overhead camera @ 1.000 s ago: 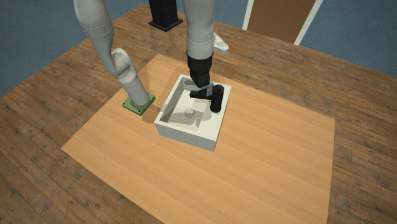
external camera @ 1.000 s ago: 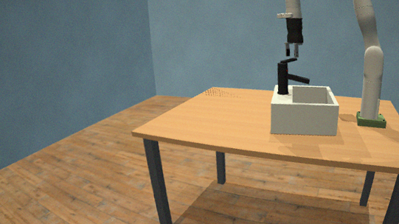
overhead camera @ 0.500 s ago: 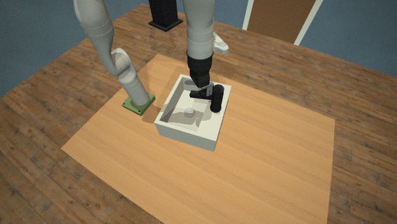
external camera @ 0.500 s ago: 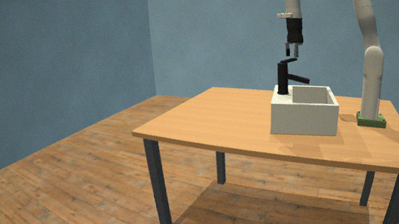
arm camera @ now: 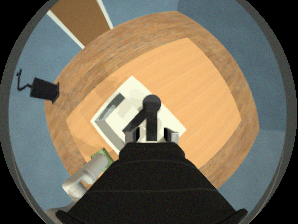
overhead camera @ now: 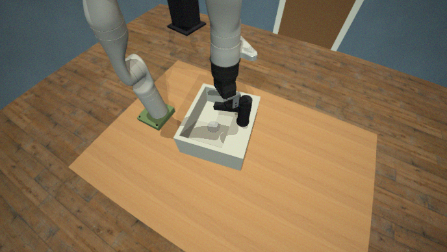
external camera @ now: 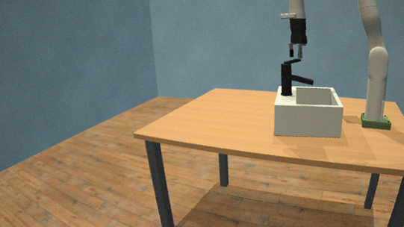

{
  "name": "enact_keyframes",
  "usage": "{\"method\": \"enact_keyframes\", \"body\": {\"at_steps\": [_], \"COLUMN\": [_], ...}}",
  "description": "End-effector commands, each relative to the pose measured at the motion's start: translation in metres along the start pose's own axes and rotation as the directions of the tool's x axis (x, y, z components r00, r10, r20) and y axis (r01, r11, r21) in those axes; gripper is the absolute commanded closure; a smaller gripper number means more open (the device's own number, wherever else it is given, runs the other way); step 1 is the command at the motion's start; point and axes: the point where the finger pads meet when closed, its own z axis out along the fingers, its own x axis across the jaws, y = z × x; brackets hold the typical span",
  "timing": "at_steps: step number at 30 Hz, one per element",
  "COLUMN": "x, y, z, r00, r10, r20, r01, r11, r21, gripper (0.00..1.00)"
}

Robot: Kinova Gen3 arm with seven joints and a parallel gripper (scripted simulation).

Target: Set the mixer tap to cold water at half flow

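In the exterior view's upper right, the wide-open, empty gripper (external camera: 296, 52) hangs just above the black tap's lever (external camera: 292, 61).

In the wrist view the gripper's own black body (arm camera: 153, 209) fills the bottom, but the fingertips and most of the sink (arm camera: 116, 106) stay visible. From above, the arm (overhead camera: 224, 32) is cut off by the top edge, and the tap's dots are too small to tell.
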Motion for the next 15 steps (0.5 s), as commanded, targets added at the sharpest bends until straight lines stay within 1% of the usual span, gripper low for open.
{"method": "enact_keyframes", "body": {"at_steps": [1,15], "x": [0.0001,0.0001], "y": [-0.0001,-0.0001], "z": [0.0,0.0072], "r00": [1.0,1.0], "r10": [0.0,0.0], "r20": [-0.001,-0.001], "r01": [0.0,0.0], "r11": [1.0,1.0], "r21": [0.001,0.001], "gripper": [0.0,0.0]}}
